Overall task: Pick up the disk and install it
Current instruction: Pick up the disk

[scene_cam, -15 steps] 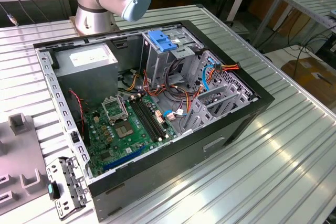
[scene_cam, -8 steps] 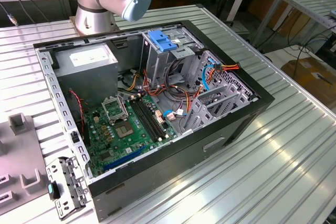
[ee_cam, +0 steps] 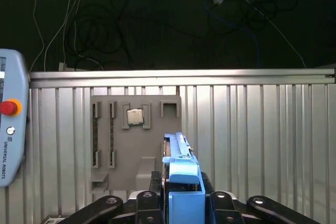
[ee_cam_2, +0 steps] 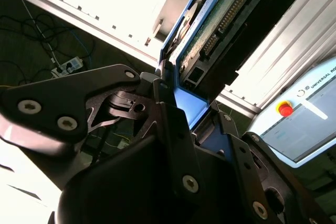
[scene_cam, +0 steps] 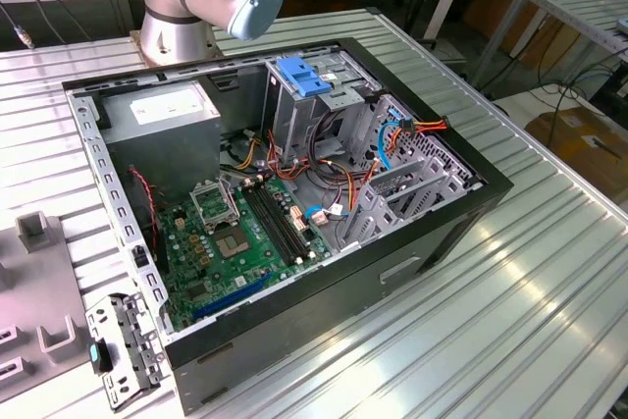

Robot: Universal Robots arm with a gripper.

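Observation:
My gripper (ee_cam: 181,195) is shut on the disk (ee_cam: 180,157), which stands on edge between the black fingers (ee_cam: 148,199) with its blue plastic rail facing the camera in the first wrist view. In the second wrist view the disk (ee_cam_2: 223,17) shows its green circuit board and blue rail, clamped in the gripper (ee_cam_2: 184,111) and held up off the table. Under the disk lies a grey fixture plate (ee_cam: 113,169) holding a processor chip (ee_cam: 135,116). In the exterior view the open computer case (scene_cam: 471,205) lies on the ribbed metal table (scene_cam: 549,311), and its metal drive cage (scene_cam: 294,110) carries a blue handle (scene_cam: 304,76).
Inside the case are a grey power-supply box (scene_cam: 162,110), a green motherboard (scene_cam: 240,233) and bundles of cables (scene_cam: 324,179). The arm's base (scene_cam: 182,7) stands behind the case. A metal bracket (scene_cam: 123,350) lies at the case's near corner. A pendant with a red button (ee_cam: 8,107) lies beside the table.

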